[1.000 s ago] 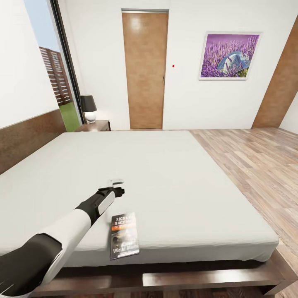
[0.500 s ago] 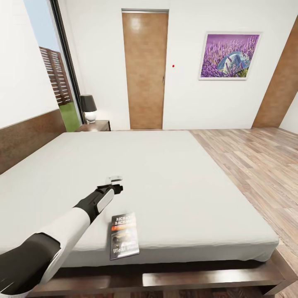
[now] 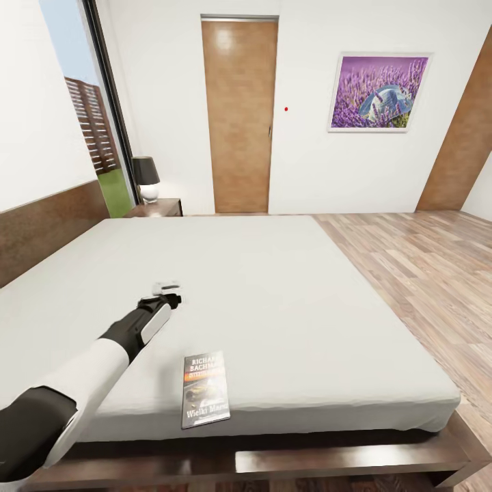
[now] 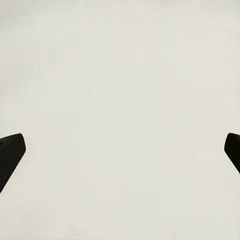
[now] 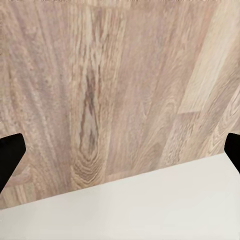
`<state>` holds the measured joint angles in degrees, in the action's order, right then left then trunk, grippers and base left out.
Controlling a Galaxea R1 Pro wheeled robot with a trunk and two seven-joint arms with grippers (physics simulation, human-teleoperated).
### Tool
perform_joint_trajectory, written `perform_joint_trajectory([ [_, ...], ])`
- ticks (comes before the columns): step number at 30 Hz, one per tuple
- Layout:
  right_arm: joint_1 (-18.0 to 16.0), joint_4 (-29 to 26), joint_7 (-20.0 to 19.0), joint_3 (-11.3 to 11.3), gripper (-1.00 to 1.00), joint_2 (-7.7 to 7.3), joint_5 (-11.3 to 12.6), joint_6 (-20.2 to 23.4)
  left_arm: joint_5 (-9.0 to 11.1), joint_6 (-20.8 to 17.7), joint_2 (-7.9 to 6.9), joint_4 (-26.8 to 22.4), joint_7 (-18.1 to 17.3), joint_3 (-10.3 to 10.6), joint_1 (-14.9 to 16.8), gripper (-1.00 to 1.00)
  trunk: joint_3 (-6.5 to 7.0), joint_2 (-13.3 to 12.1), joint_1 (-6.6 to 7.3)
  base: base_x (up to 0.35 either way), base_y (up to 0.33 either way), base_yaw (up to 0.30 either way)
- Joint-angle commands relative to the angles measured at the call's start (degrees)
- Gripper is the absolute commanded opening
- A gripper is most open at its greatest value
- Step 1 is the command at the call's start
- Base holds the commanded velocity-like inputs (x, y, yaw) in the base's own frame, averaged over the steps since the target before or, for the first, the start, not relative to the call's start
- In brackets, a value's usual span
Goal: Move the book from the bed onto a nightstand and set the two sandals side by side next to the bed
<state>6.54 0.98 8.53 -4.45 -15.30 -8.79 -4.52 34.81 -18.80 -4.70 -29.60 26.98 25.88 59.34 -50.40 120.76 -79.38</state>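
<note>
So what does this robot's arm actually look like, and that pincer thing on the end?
The left arm is a smooth tube in colour blocks: black nearest the body, then glossy white, then black again with a white panel at the wrist. The left pincer is small and black, with a pale grey-white piece beside it. In the wrist views, the fingertips look like plain black rounded wedges. No cables or markings are visible.

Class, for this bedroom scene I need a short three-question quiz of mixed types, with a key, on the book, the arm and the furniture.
1. True or false: the book lies on the bed.
2. The left gripper is: A) gripping the book B) open above the mattress C) on the nightstand.
3. What stands on the nightstand?

Key: 1 true. 2 B. 3 a lamp.
</note>
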Motion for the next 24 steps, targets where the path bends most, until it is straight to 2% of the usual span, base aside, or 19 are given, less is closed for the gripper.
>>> perform_joint_trajectory([
  [1, 0.0, 0.1, 0.2, -0.5, 1.0, 0.02, -0.6, -0.3, -0.1, -0.2, -0.87, -0.5, 1.0, 0.5, 0.0, 1.0, -0.04, 0.0, 0.0, 0.0, 0.0, 0.0],
  [4, 0.0, 0.1, 0.2, -0.5, 1.0, 0.05, -0.5, -0.3, -3.1, -0.2, -3.15, -1.4, 2.3, 0.5, 0.1, 1.0, -0.04, 0.0, 0.0, 0.0, 0.0, 0.0],
  [5, 0.0, 0.1, 0.2, -0.5, 1.0, 0.05, -0.5, -0.3, -3.1, -0.2, -3.15, -1.4, 2.3, 0.5, 0.1, 1.0, -0.04, 0.0, 0.0, 0.0, 0.0, 0.0],
  [10, 0.0, -0.5, 0.2, -0.5, 1.0, 0.18, -0.5, -0.4, -9.6, -0.2, -6.0, -2.8, 4.6, 0.2, 0.1, 1.0, -0.04, 0.0, 0.0, 0.0, 0.0, 0.0],
  [12, 0.0, -0.8, 0.2, -0.5, 1.0, 0.2, -0.5, -0.4, -10.2, -0.2, -6.46, -3.2, 5.1, 0.1, 0.0, 1.0, -0.04, 0.0, 0.0, 0.0, 0.0, 0.0],
  [17, 0.0, -2.2, 0.2, -0.5, 1.0, 0.25, -0.5, -0.3, -12.0, -0.5, -9.44, -5.3, 6.7, 0.0, 0.0, 1.0, -0.04, 0.0, 0.0, 0.0, 0.0, 0.0],
  [19, 0.0, -2.5, 0.2, -0.5, 1.0, 0.27, -0.5, -0.3, -12.1, -0.7, -10.01, -5.9, 7.0, 0.0, 0.0, 1.0, -0.04, 0.0, 0.0, 0.0, 0.0, 0.0],
  [24, 0.0, -3.6, 0.2, -0.5, 1.0, 0.64, -0.5, -0.3, -12.6, -2.4, -13.14, -10.9, 8.6, -0.1, 0.0, 1.0, -0.04, 0.0, 0.0, 0.0, 0.0, 0.0],
])
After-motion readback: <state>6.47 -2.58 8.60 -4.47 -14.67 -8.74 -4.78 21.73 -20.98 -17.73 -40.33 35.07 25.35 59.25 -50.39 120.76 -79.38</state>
